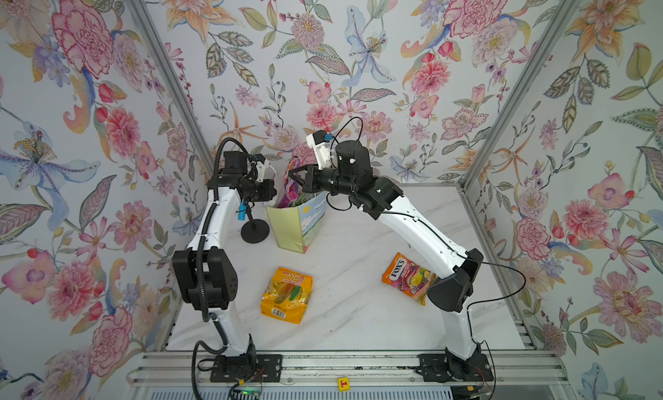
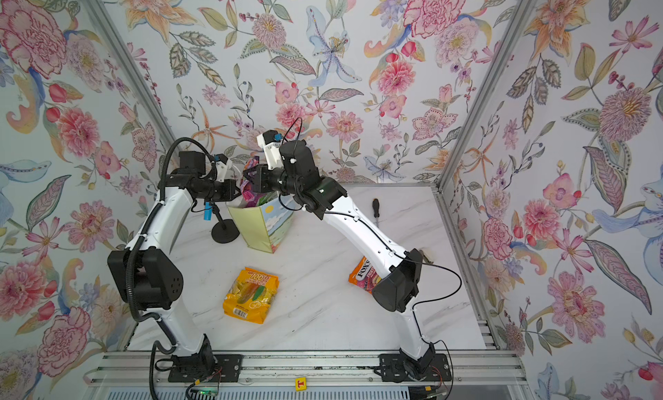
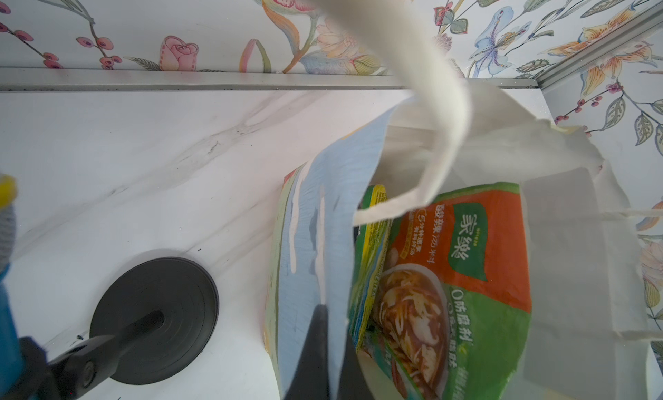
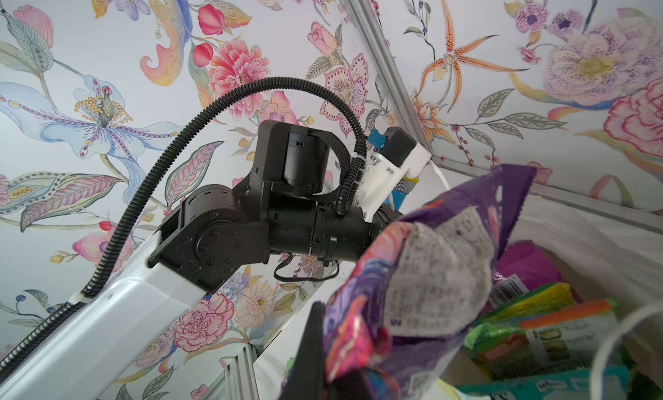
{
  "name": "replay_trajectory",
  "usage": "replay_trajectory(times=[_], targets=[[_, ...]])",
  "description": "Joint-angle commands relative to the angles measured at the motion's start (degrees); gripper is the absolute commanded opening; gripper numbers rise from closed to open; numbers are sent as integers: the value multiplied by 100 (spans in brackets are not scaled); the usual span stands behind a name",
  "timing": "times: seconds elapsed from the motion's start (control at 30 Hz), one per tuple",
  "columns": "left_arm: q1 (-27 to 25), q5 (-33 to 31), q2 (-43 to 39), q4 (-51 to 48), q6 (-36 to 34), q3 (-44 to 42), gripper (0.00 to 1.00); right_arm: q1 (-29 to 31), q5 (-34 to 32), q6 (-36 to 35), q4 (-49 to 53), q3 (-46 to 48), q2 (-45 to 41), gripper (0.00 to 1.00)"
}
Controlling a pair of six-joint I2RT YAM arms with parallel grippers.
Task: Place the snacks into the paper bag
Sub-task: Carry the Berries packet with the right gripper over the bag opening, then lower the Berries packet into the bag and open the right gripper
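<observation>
Firstly, a blue toy microphone (image 1: pixel 243 210) stands on a round black base (image 1: pixel 254 233). Just beside it the left gripper (image 1: pixel 271 199) is closed on the rim of the matte paper bag (image 1: pixel 290 229), upright at the back of the marble table (image 1: pixel 351 308). At its mouth the right gripper (image 1: pixel 296 176) pinches a crinkled glossy purple packet (image 4: pixel 430 258). A yellow packet (image 1: pixel 287 294) lies flat in front; the right arm (image 1: pixel 412 222) half hides an orange packet (image 1: pixel 403 274).
</observation>
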State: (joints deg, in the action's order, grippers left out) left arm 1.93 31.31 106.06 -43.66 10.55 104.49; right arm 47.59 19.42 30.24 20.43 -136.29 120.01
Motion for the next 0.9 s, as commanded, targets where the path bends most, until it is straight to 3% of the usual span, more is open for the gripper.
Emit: replay_trajectory(times=[0.0,0.73,0.87], targets=[[91,86,-293,85,35,-59,3,-120,179,70,10,-472,241,0],[94,73,-270,85,26,-60,3,-526,1004,1015,-90,-1230,1561,1],[99,73,-266,86,18,-60,3,-558,332,627,269,-779,1158,41]])
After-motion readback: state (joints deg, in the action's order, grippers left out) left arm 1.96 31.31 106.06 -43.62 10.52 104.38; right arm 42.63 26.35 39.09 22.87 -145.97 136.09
